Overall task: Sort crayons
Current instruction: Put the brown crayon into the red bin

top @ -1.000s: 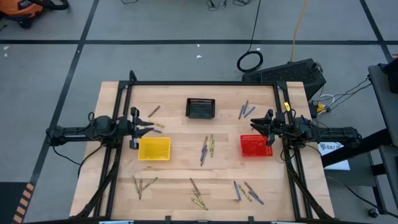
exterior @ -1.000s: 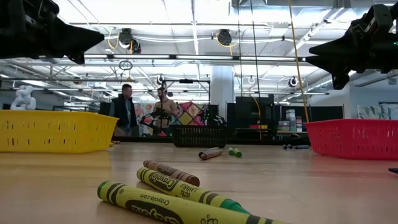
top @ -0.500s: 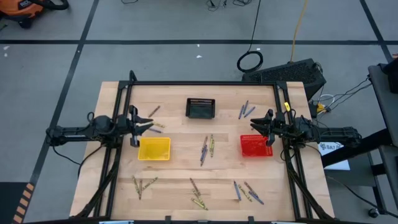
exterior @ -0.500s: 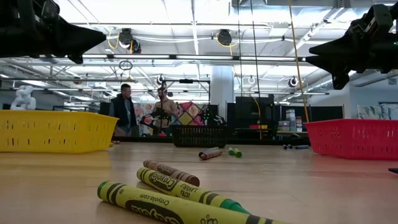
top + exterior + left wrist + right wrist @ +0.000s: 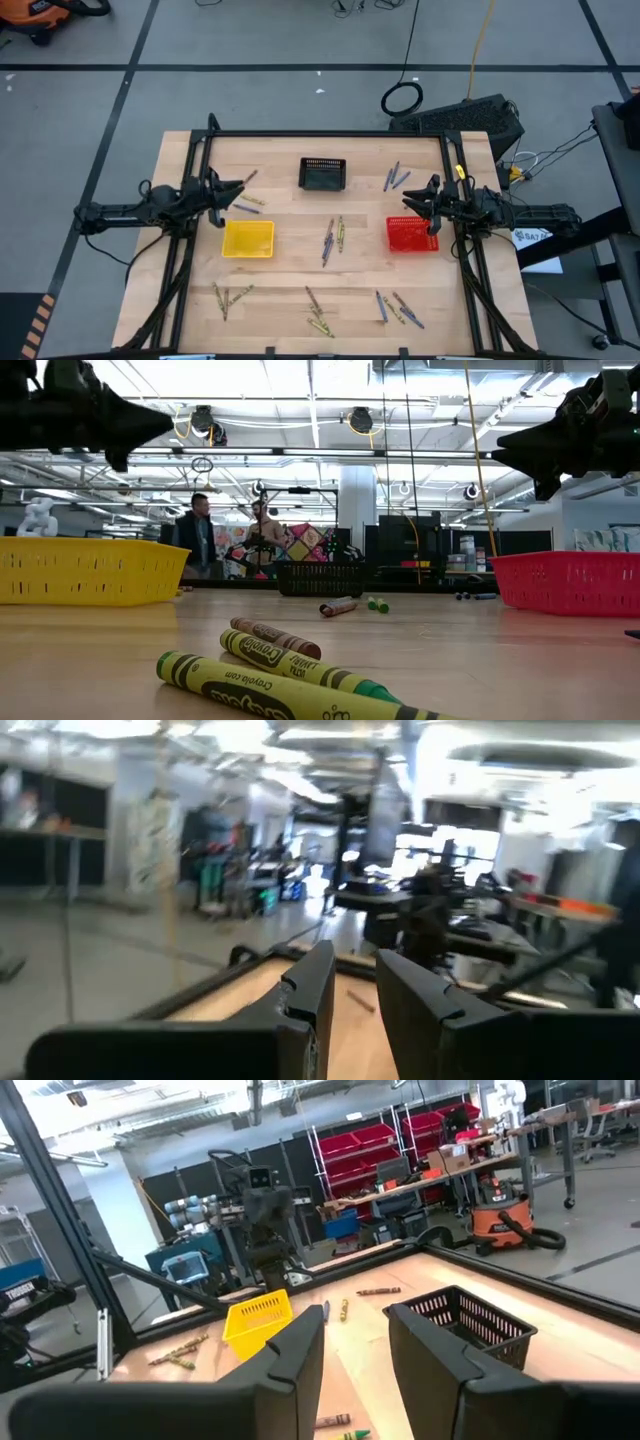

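Observation:
Crayons lie flat and scattered on the wooden table: a cluster at the centre (image 5: 332, 240), some at the far right (image 5: 395, 177), a few by my left gripper (image 5: 248, 203), and clusters along the near edge (image 5: 318, 315) (image 5: 290, 680). My left gripper (image 5: 236, 187) (image 5: 355, 965) hovers open above the table's left side, just beyond the yellow basket (image 5: 248, 239). My right gripper (image 5: 418, 200) (image 5: 355, 1325) hovers open over the right side, above the red basket (image 5: 412, 234). Neither has anything between its fingers.
A black mesh basket (image 5: 322, 173) stands at the far middle. A black frame (image 5: 330, 133) runs along the table's far edge and sides. Two people (image 5: 200, 540) stand in the room beyond the table. Some crayons lie between the baskets.
My left gripper has rolled about its own axis and swung its tip a little toward the table's far edge, without leaving its place. Its fingers stay open.

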`<state>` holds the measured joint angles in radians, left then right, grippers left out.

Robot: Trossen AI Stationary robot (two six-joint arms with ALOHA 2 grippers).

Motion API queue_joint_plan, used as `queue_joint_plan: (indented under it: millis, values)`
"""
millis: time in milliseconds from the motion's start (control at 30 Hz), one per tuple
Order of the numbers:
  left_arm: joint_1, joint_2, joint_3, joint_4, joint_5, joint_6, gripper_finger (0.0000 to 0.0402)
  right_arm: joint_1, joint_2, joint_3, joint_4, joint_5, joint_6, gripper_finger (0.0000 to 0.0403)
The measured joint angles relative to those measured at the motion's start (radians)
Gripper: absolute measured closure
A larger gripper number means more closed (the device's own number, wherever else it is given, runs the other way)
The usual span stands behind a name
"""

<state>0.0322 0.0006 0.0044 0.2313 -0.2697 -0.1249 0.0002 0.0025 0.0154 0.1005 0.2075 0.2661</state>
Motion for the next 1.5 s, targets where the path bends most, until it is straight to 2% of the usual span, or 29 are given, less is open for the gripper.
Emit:
queue_joint_plan:
  millis: [100, 333, 500, 733, 1033, 1233, 1367, 1500]
  values:
    - [0.000, 0.000, 0.000, -0.011, -0.064, -0.090, 0.0318, 0.000, 0.000, 0.000, 0.000, -0.008, 0.007, 0.0300]
    - [0.000, 0.000, 0.000, -0.038, -0.116, -0.140, 0.0318, 0.000, 0.000, 0.000, 0.000, -0.186, -0.042, 0.0300]
    - [0.000, 0.000, 0.000, -0.147, -0.186, -0.239, 0.0318, 0.000, 0.000, 0.000, -0.001, -0.184, -0.050, 0.0300]
    - [0.000, 0.017, 0.000, -0.151, -0.211, -0.363, 0.0318, 0.000, 0.000, 0.000, -0.008, -0.184, -0.087, 0.0300]
    - [0.000, 0.017, 0.000, -0.144, -0.211, -0.367, 0.0318, 0.000, 0.000, 0.000, 0.010, -0.178, -0.102, 0.0300]
    - [0.000, 0.022, 0.000, -0.155, -0.210, -0.367, 0.0318, 0.000, 0.000, 0.000, 0.063, -0.105, -0.118, 0.0300]
    - [0.000, 0.024, 0.000, -0.152, -0.209, -0.367, 0.0318, 0.000, 0.001, 0.003, 0.120, -0.100, -0.132, 0.0300]
    - [0.001, 0.030, 0.016, -0.151, -0.145, -0.350, 0.0318, 0.000, 0.011, 0.039, 0.103, -0.049, -0.126, 0.0300]
